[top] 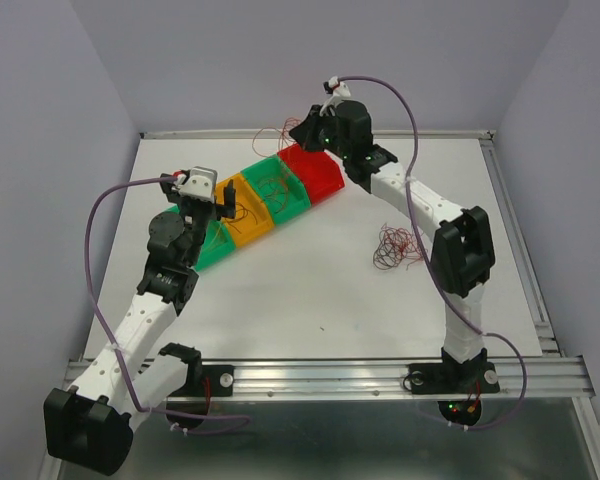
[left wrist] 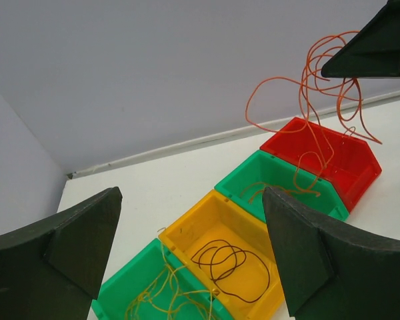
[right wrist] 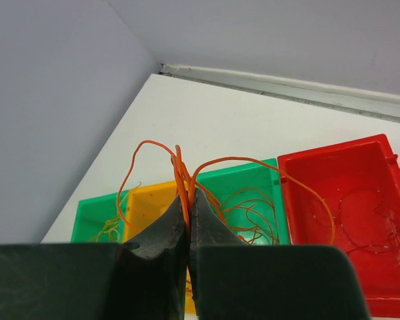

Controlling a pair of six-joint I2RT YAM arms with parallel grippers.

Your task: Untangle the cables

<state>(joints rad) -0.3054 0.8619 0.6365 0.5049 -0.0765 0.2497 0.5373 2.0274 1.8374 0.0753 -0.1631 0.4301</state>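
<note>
My right gripper (top: 315,125) (right wrist: 189,193) is shut on a bunch of thin orange wires (right wrist: 180,167) and holds them in the air over the second green bin (right wrist: 253,187). Their loops hang down toward it (left wrist: 307,100). My left gripper (top: 215,205) (left wrist: 190,193) is open and empty above the yellow bin (left wrist: 207,220). That bin holds a dark brown wire (left wrist: 233,263). A fist-sized tangle of red and dark wires (top: 395,247) lies on the white table beside the right arm.
Four bins stand in a diagonal row. They are a green bin (top: 212,245) with yellow wires (left wrist: 160,293), the yellow bin, a green bin with orange wires (left wrist: 300,190), and a red bin (top: 315,172) with red wires (right wrist: 367,220). Walls close the back and both sides.
</note>
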